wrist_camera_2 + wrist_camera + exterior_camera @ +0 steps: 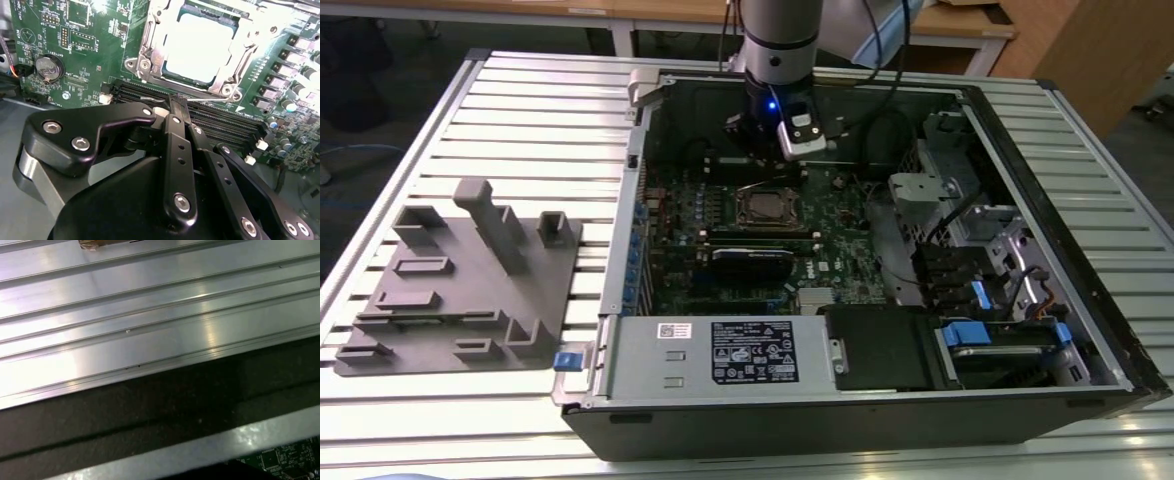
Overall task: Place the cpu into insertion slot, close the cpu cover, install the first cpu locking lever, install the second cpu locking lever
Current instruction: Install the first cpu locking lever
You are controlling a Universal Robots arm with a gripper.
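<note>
Well off to the side of the hand, a grey fixture block sits on the slatted desk. Nothing I can make out is resting in its pockets. Closer to the hand is the open computer case, lying on its side with the green motherboard facing up.

The arm reaches down into the case. In the second wrist view the hand has its fingers drawn together with nothing between them. It hovers over the long black memory slots, and a coin battery lies off to one side.

Just beyond the fingertips is the insertion slot. The cpu is already lying in it, its pale metal top catching the light. The cpu cover seems to be folded down around the chip, with its frame lying flat along the edges.

So placing the chip looks done, and closing the cover probably is too. I can't tell from here whether either locking lever is latched, so I'd count those two steps as open.
</note>
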